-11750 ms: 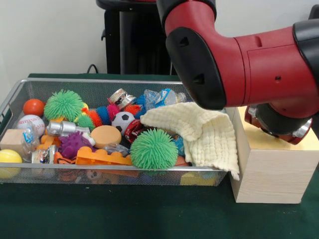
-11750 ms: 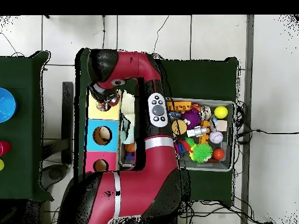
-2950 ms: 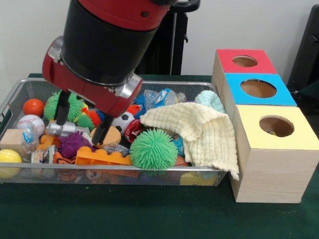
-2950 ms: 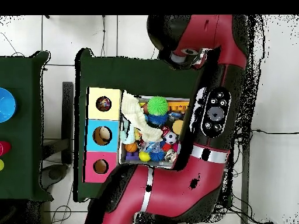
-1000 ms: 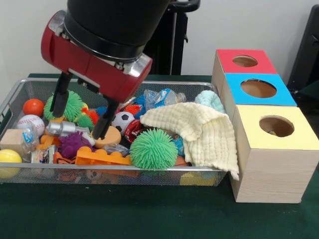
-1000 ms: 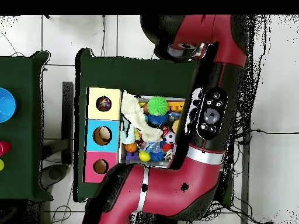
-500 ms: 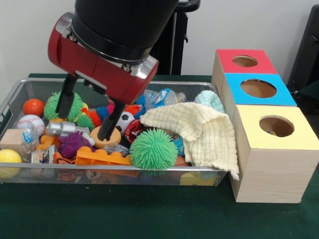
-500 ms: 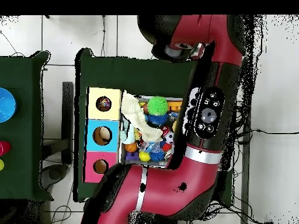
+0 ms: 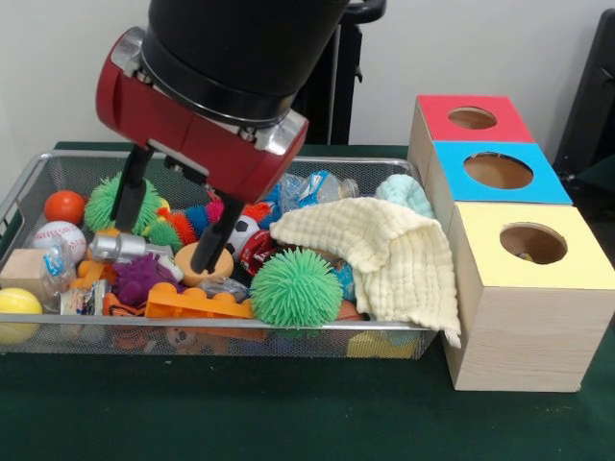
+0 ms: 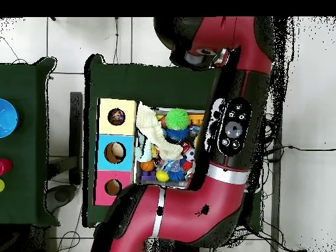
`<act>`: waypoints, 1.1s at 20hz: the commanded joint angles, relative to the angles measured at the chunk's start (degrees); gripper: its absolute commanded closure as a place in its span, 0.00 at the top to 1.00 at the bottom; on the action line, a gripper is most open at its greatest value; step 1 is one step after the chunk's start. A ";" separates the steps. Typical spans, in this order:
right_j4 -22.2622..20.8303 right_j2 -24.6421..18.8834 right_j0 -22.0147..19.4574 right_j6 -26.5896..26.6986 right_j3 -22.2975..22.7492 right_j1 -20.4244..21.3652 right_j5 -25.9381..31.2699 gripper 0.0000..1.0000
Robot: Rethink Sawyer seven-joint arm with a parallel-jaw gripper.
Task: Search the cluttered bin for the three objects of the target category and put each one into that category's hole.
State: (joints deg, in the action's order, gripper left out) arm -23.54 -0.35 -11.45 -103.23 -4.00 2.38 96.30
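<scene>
Gripper (image 9: pixel 166 223) of mine hangs spread over the silver mesh bin (image 9: pixel 58 163); 1 frilly multicoloured fabric ball (image 10: pixel 117 117) sits inside the yellow box's round hole (image 9: pixel 532 243).

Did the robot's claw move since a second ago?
Yes. In the front view the gripper has shifted a little toward the yellow-topped box and risen slightly above the bin, its fingers open and holding nothing.

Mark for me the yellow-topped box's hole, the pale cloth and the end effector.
Hole (image 9: pixel 533 243), front view, dark opening's middle.
Pale cloth (image 9: pixel 399 259), front view, middle of its folds.
End effector (image 9: pixel 165 224), front view, midway between the open fingertips.
</scene>
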 commanded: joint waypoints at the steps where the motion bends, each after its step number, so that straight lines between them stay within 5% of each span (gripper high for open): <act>1: -3.28 -3.37 -0.01 16.34 3.46 -2.09 3.61 1.00; 22: -2.43 -5.20 -1.75 20.27 3.74 -0.75 6.65 1.00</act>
State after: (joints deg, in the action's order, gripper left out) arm -23.54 -0.50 -11.51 -103.11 -4.00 2.31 96.92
